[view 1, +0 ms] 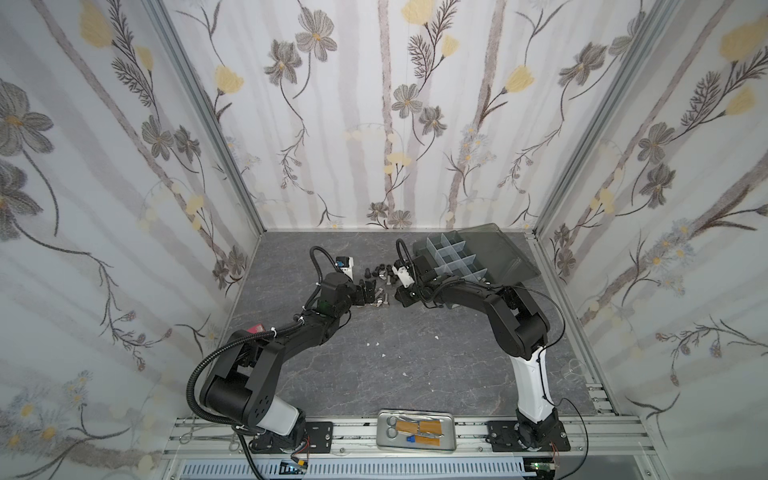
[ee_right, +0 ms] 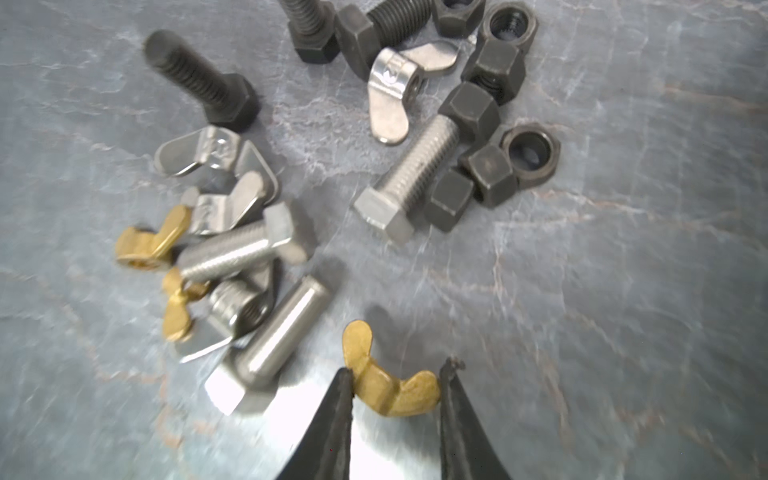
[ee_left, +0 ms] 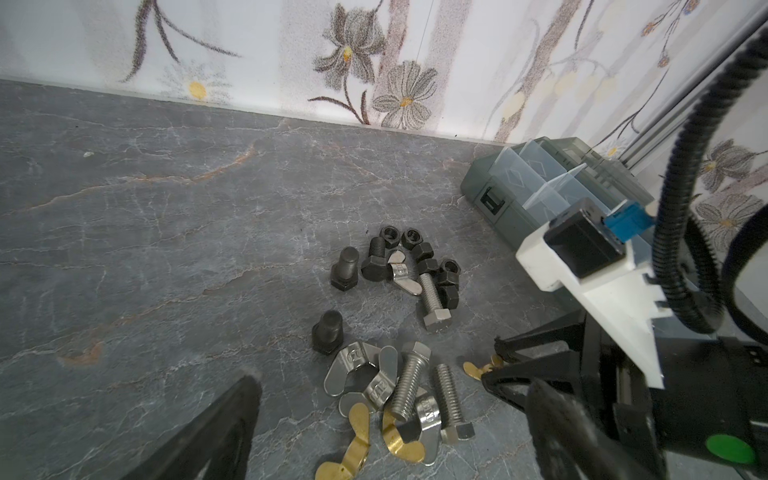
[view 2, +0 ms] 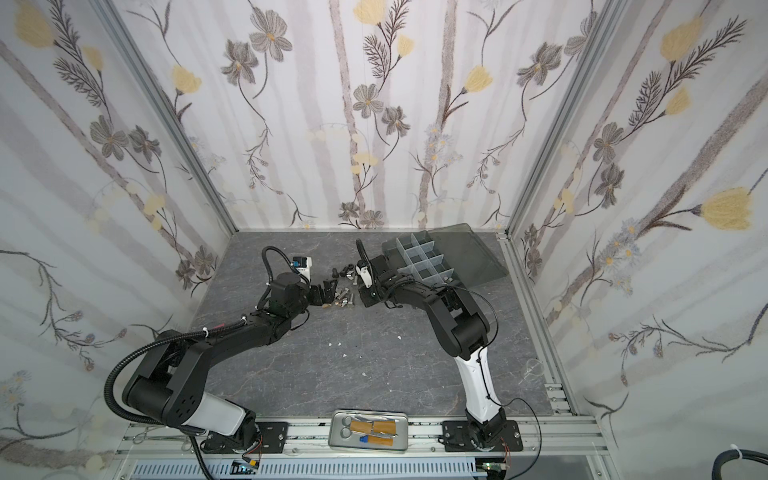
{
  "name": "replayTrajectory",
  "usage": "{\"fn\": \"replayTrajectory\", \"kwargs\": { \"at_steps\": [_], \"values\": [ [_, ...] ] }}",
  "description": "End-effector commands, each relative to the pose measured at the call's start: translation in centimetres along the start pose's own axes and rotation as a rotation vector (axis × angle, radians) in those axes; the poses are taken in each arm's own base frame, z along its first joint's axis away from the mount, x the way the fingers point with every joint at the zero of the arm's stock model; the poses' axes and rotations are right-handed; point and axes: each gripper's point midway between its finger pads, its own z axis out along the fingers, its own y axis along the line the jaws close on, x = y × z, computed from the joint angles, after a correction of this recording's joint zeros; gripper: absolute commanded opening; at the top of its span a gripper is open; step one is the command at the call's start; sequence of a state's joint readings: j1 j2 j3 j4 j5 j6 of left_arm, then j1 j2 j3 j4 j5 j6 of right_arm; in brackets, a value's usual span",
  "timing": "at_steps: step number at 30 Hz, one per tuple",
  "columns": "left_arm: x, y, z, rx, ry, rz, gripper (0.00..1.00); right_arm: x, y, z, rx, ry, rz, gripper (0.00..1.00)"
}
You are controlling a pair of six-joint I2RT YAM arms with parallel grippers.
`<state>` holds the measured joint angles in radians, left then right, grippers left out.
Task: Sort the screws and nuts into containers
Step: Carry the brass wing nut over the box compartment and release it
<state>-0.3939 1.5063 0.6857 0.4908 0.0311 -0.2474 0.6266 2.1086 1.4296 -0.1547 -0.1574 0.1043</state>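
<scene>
Pinching one brass wing nut (ee_right: 390,384) in right gripper (ee_right: 397,370); left gripper (ee_left: 392,380) wide apart; three silver bolts (ee_right: 409,183), three black bolts (ee_right: 199,75).

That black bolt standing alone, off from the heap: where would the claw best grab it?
Probably across its threaded shank, coming down from above. The black bolt stands upright on its head with bare surface on both sides, room for a jaw on each, and the wider hex head would stop it sliding out.
</scene>
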Motion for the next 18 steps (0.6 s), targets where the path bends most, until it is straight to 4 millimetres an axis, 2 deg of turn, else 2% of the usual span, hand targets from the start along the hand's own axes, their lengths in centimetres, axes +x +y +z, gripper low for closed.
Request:
{"fn": "replayTrajectory", "kwargs": {
  "at_steps": [1, 8, 10, 14, 18],
  "values": [
    [-1.6, -0.8, 0.0, 0.031, -0.052, -0.008, 0.99, -0.2, 0.0, -1.3, -0.015, -0.012, 0.015, 0.08],
    [-1.8, -1.3, 0.1, 0.053, -0.056, -0.005, 1.00, -0.8, -1.0, -3.6, -0.019, -0.048, 0.061, 0.07],
    [-1.9, -2.1, 0.0, 0.086, -0.055, 0.012, 1.00, -1.6, -1.5, -5.1, -0.005, -0.078, 0.082, 0.07],
    [-2.4, -5.7, -0.7, 0.215, -0.090, 0.088, 1.00, -2.8, -4.6, -8.5, 0.015, -0.143, 0.188, 0.08],
    [-2.0, -10.1, -1.1, 0.403, -0.100, 0.150, 1.00, -1.8, -9.0, -10.9, 0.062, -0.152, 0.281, 0.09]
  ]
}}
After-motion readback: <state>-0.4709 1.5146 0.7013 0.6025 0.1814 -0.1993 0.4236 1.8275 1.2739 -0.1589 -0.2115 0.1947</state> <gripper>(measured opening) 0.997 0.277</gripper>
